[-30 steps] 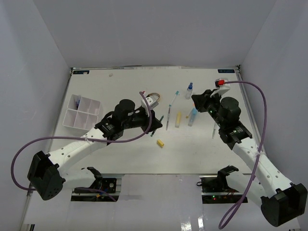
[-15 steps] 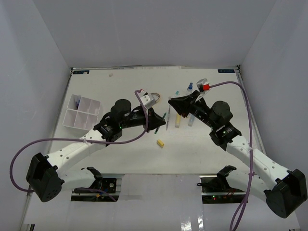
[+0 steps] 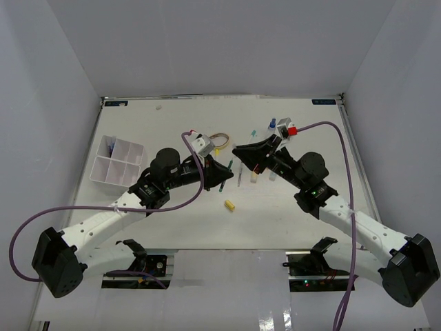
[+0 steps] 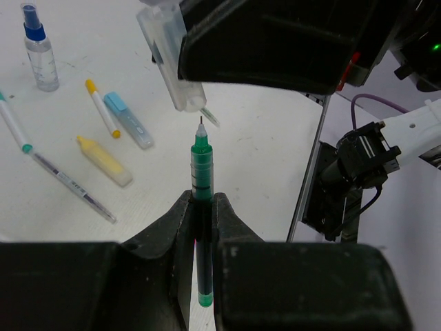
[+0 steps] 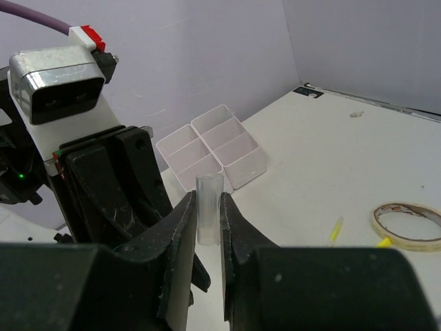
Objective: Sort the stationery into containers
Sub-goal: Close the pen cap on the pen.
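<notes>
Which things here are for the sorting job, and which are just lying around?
For the job: green pen in the left gripper, clear cap in the right gripper, divided tray, tape ring, spray bottle, blue highlighter, yellow eraser piece.
Just lying about: purple cable, blue sticker at the table's far left corner.

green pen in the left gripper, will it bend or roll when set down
Probably stiff: the green pen juts straight from the left gripper. Its thin round barrel may roll on the table. The bare needle tip looks fragile.
</notes>
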`<state>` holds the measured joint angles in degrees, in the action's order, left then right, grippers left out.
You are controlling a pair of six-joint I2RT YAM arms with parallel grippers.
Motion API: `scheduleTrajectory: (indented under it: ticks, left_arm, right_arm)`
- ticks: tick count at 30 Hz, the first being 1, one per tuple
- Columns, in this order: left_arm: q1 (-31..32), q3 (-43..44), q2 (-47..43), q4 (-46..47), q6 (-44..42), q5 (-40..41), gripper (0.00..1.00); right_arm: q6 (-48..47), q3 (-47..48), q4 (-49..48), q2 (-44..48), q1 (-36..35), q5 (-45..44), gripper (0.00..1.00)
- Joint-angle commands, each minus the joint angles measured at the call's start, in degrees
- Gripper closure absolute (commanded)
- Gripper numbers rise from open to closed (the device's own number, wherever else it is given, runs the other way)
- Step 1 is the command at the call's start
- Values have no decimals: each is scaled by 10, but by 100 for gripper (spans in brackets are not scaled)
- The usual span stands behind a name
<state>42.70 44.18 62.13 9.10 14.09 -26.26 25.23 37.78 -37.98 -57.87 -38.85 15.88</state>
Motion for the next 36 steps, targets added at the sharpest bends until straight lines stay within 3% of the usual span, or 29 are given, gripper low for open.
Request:
scheduleTrajectory:
  ticks: [1,36]
  left_arm:
    - [-5,-8,-18,35,16,2,100]
    - [-7,-15,-31,46,24,-18,100]
  right_arm:
    - [21,-7,-74,-1,-12,11,92]
    - [43,-17,-148,-33,-31,-19,92]
